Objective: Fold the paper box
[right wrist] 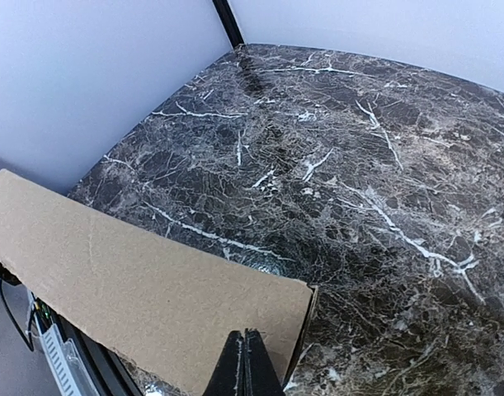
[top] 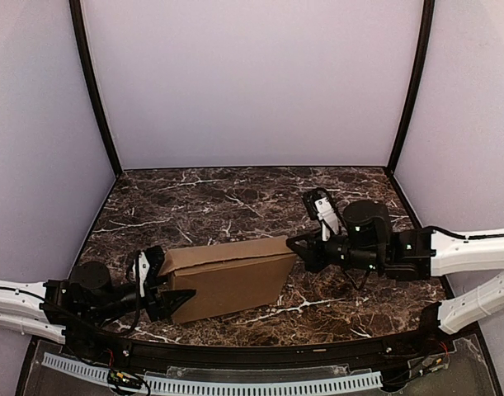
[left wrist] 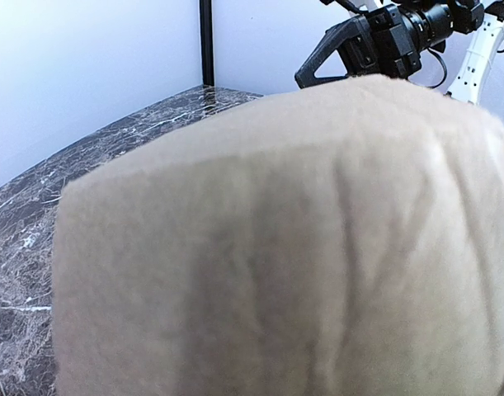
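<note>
Gripping at left: the left gripper [top: 157, 285] brackets the left end of the paper box [top: 231, 276], jaws part-way apart and apparently clamped across its thickness; its wrist view is filled by blurred cardboard.
Paper box: a shallow brown slab, already closed up, lying left of centre near the near edge of the table [top: 235, 198] and seemingly tilted up.
Right gripper: the right gripper [top: 294, 245] meets the box's far right corner, fingers pressed together with nothing between them.
Handling: probably light, stiff across panels, weak at creases, easily dented by a narrow tip; its smooth faces may slip.
Hold: best across a short end or over a folded edge, not mid-panel.
</note>
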Controlling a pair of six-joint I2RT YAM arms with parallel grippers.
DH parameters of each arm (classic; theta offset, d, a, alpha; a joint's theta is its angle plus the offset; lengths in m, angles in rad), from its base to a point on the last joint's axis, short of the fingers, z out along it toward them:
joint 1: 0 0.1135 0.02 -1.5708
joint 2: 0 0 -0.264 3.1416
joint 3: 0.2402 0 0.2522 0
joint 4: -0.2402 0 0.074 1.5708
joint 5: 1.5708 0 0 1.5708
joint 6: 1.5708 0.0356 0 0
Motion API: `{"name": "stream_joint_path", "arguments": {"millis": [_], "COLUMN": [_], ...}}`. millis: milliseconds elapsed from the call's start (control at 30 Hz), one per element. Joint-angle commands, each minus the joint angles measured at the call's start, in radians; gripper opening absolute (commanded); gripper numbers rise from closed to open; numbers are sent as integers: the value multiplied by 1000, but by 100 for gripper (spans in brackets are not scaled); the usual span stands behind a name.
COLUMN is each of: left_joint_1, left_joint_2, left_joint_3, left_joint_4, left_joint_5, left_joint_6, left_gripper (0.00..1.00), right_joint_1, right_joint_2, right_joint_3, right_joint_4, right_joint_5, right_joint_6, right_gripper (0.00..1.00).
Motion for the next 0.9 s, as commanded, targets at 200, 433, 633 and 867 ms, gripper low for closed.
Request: {"name": "stream_joint_path", "arguments": {"millis": [200,433,633,867], "left_joint_1": [4,4,3,4], "left_joint_2": [7,14,8,-3], "left_joint_3": [-21,-12,-15,-20], "left_joint_4": [-40,-44,-48,-57], "left_joint_5": [-32,-29,-23,-15], "left_joint_6": [-43,-39,-31,-22], "left_gripper": [1,1,1,1], "right_joint_1": [172,200,197,158], "right_joint_2": [160,186,79,-59], "right_joint_3": [-188,-252,-152,18], "right_joint_4": [148,179,37,-141], "right_joint_5": [-51,-9,81,154], "right_joint_6": [219,286,202,57], "right_gripper": [0,0,0,0]}}
